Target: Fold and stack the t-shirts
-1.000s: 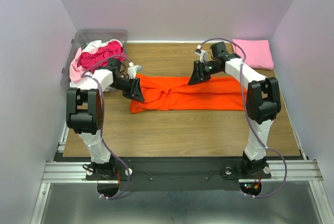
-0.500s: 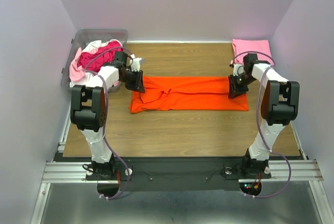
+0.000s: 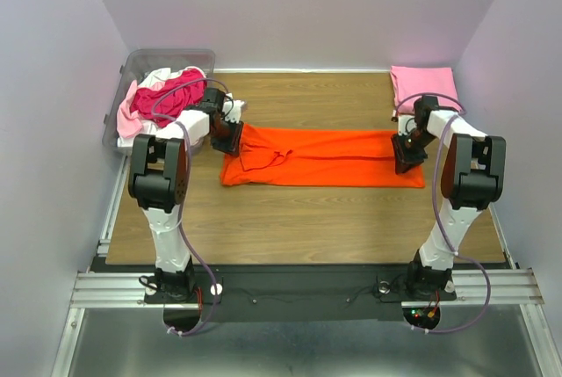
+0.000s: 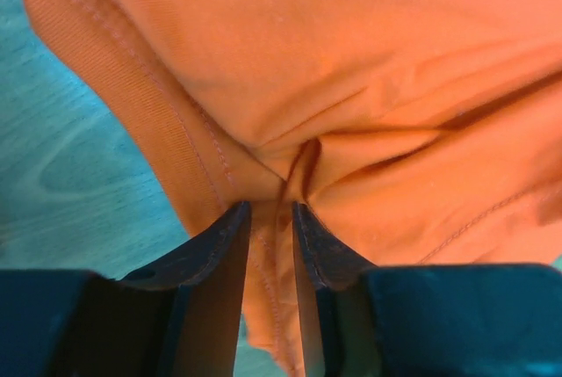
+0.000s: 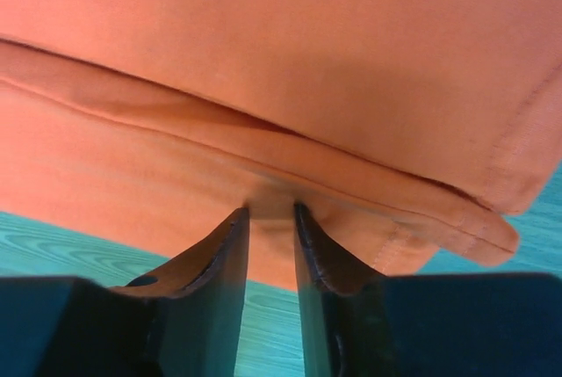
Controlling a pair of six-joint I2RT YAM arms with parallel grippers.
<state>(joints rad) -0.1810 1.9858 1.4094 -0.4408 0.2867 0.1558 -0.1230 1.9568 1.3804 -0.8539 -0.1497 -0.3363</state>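
Note:
The bright orange t-shirt (image 3: 325, 157) lies as a long folded strip across the middle of the table. My left gripper (image 3: 230, 136) is slightly open over its left end, with bunched hem cloth (image 4: 272, 245) under the fingers. My right gripper (image 3: 407, 155) is slightly open over its right end, with a fold of orange cloth (image 5: 272, 219) under the fingers. A folded light pink t-shirt (image 3: 423, 85) lies at the back right corner. Magenta, pale pink and white t-shirts (image 3: 162, 96) are heaped at the back left.
A clear plastic bin (image 3: 145, 65) at the back left holds the heap of shirts, close behind my left arm. The wooden table (image 3: 307, 219) has purple walls on three sides. Bare wood shows in front of the orange shirt.
My right gripper moved outward to the right end of the orange shirt, and my left stayed near the left end. The strip is now stretched longer and flatter, its right end pulled further right.

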